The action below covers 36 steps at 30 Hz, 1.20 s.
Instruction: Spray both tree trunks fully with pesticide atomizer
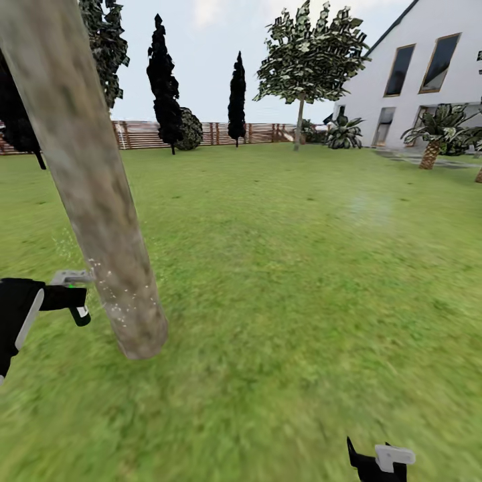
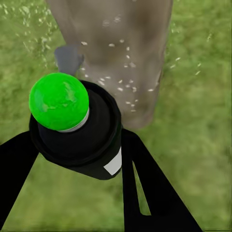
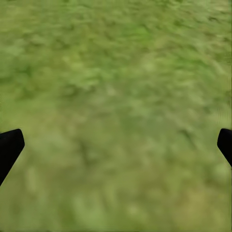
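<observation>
Grassy lawn [image 1: 301,281], mottled trunk [image 1: 94,201] flecked with specks [image 2: 123,84], left jaws pinching round black atomizer [image 2: 77,125], right jaws spread.

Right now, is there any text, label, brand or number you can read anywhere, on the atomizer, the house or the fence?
None can be read.
White patch on the atomizer, held in the left tool: blank, no letters visible.
House: windows only, no sign or number visible.
Fence: plain slats, nothing written.
Tree trunk: white specks of pesticide only, no marks.
</observation>
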{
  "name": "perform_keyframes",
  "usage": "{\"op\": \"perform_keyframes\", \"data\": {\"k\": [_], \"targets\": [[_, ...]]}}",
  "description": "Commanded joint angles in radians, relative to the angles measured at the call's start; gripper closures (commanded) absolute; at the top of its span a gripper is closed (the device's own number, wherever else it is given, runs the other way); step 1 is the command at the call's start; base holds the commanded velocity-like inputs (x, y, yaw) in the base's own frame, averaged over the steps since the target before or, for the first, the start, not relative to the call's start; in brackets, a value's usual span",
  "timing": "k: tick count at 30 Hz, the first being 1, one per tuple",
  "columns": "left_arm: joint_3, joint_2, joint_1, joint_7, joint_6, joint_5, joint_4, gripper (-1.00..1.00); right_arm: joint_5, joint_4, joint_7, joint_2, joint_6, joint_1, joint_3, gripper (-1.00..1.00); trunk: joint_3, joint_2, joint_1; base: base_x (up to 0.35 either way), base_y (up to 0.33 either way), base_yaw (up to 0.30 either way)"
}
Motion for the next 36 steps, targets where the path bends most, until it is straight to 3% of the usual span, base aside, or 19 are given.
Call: {"op": "perform_keyframes", "data": {"k": [1, 10, 24, 30, 36], "targets": [[0.004, 0.001, -0.001, -0.002, 0.005, -0.003, -0.001, 1.00, 0.000, 0.001, 0.010, 0.000, -0.004, -0.001, -0.008, -1.00, -0.001, 0.000, 0.000, -0.225, -0.179, 0.160], [-0.001, 0.001, 0.000, -0.002, 0.005, -0.007, 0.004, 1.00, 0.000, 0.001, 0.010, 0.000, -0.004, -0.001, -0.008, -1.00, -0.001, 0.000, 0.000, 0.025, -0.253, 0.046], [0.000, 0.000, -0.001, -0.001, 0.005, -0.007, 0.010, 1.00, -0.001, 0.000, 0.010, 0.000, -0.004, -0.001, -0.008, -1.00, -0.001, 0.000, 0.000, 0.098, -0.266, 0.263], [0.001, -0.001, 0.001, 0.000, 0.005, -0.008, 0.011, 1.00, -0.001, 0.000, 0.010, -0.003, -0.004, -0.001, -0.008, -1.00, -0.001, 0.000, 0.000, 0.001, -0.269, 0.022], [0.001, -0.018, 0.004, 0.007, 0.003, -0.007, 0.013, 1.00, -0.001, -0.001, 0.010, -0.003, -0.004, -0.001, -0.008, -1.00, -0.001, 0.000, 0.000, 0.165, -0.225, 0.000]]}}
